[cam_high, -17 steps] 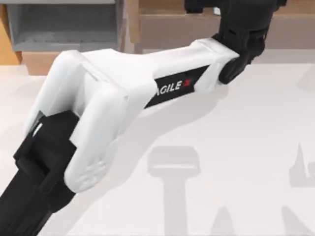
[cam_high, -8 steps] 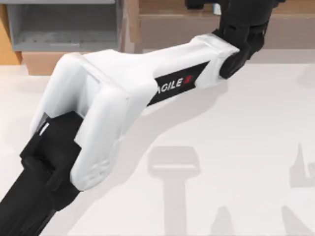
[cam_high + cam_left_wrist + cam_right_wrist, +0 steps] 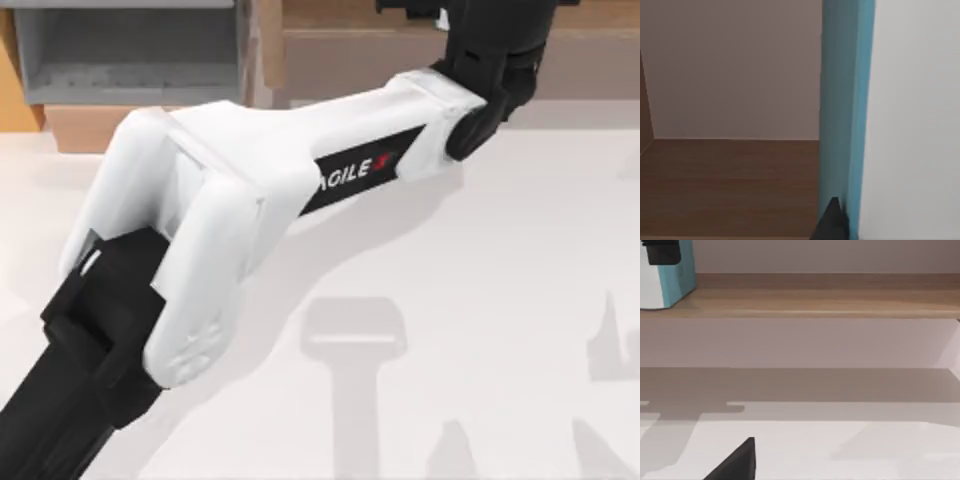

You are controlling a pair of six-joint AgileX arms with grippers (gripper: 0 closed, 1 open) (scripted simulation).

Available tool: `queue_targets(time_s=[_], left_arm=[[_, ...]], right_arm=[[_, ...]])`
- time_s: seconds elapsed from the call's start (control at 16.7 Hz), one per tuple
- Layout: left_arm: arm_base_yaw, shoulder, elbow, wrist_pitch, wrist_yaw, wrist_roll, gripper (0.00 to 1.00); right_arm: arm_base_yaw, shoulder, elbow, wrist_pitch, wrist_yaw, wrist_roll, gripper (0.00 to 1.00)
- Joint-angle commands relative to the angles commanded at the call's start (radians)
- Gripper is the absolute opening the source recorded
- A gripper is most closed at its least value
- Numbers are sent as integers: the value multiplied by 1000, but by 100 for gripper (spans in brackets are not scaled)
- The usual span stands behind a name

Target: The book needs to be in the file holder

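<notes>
**While the file holder stands apart, the book is upright in the brown shelf**

Where the bench (image 3: 480, 300) meets its far edge, a wide brown wooden shelf (image 3: 820, 295) runs across the top view's middle and right. The book (image 3: 847, 100) is in that shelf. It stands upright with its teal spine vertical, and the wooden shelf floor (image 3: 730, 185) and a pale back wall (image 3: 730, 65) lie to one side of it. In the right wrist view the book's lower end is at the shelf's front edge; I cannot tell whether it rests on the wood or hangs just above it.

The left arm (image 3: 250, 180) reaches from the near left corner of the top view diagonally to the shelf. The left hand (image 3: 660, 252) is closed on the book from the front, and one dark fingertip (image 3: 832, 222) lies against the spine.

The file holder (image 3: 130, 55), with grey walls and a light wooden front lip, sits at the far left of the top view, well apart from the book and the left hand.

The right hand (image 3: 735, 465) is low over the bench and faces the shelf front. Whether it is open or closed cannot be told.
</notes>
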Motion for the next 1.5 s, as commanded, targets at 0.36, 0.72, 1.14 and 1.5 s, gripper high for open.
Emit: queue_targets(time_s=[0.36,0.72,1.14,1.5], left_arm=[[0,0,0,0,0,0,0],[0,0,0,0,0,0,0],[-4,-11,35,-45,-1,2,0],[-6,-16,27,-44,-1,8,0]], right_arm=[[0,0,0,0,0,0,100],[0,0,0,0,0,0,100],[0,0,0,0,0,0,100],[0,0,0,0,0,0,100]])
